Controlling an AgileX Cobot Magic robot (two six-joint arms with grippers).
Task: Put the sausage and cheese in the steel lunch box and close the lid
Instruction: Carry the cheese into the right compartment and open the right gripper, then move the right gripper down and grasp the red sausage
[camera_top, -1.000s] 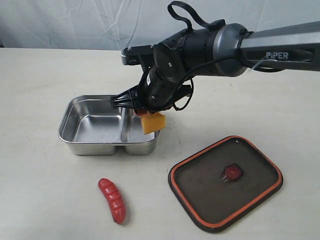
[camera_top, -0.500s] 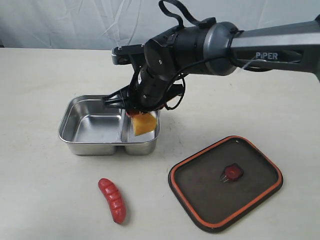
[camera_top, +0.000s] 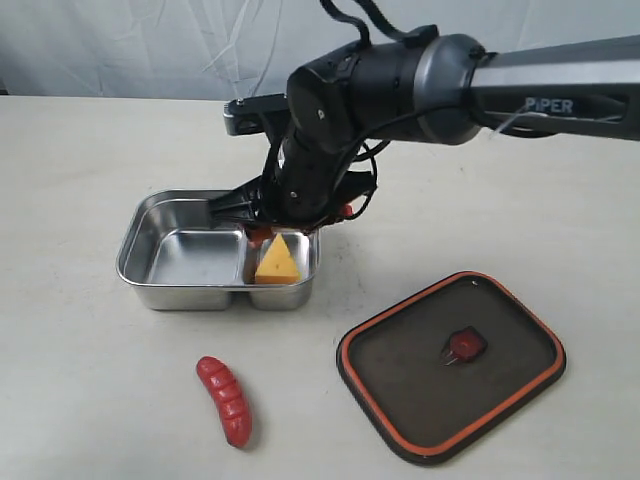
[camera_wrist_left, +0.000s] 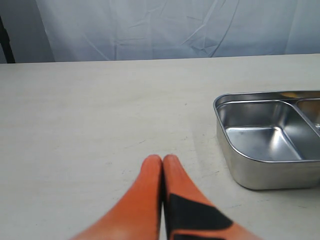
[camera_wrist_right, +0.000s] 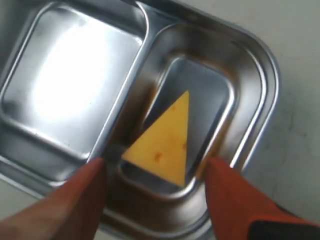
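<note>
Right gripper (camera_wrist_right: 154, 167): spread wide, pinching nothing, poised directly over the box (camera_wrist_right: 265, 70). Straight below, in the gap between the two orange fingers (camera_wrist_right: 75, 200): the cheese (camera_wrist_right: 165, 140), down inside the smaller compartment, one point aimed away from the fingertips, touching neither finger. Lying flat or leaning on a wall: hard to tell. Across the divider (camera_wrist_right: 132, 85) from that gap: the larger compartment, shiny with glare. In the exterior view, black arm (camera_top: 400, 80) reaching in from the right, marked PIPER, wrist bent down so the gripper hangs just above the box rim.

Left gripper (camera_wrist_left: 162, 162): pressed together, tips touching along their length. Well above the pale tabletop (camera_wrist_left: 100, 110). Ahead of its tips and off to one side, near but apart: a corner of the box, larger compartment closest.

Sausage (camera_top: 225, 400): on the tabletop, outside the box, well apart from the right gripper, on the camera side of the box in the exterior view. Red, curved, ridged.

Lid (camera_top: 400, 375): flat on the tabletop, well apart from the right gripper and clear of the box. Dark, with an orange rim and a small red tab (camera_top: 465, 345) near its middle. Box uncovered, open side up.
</note>
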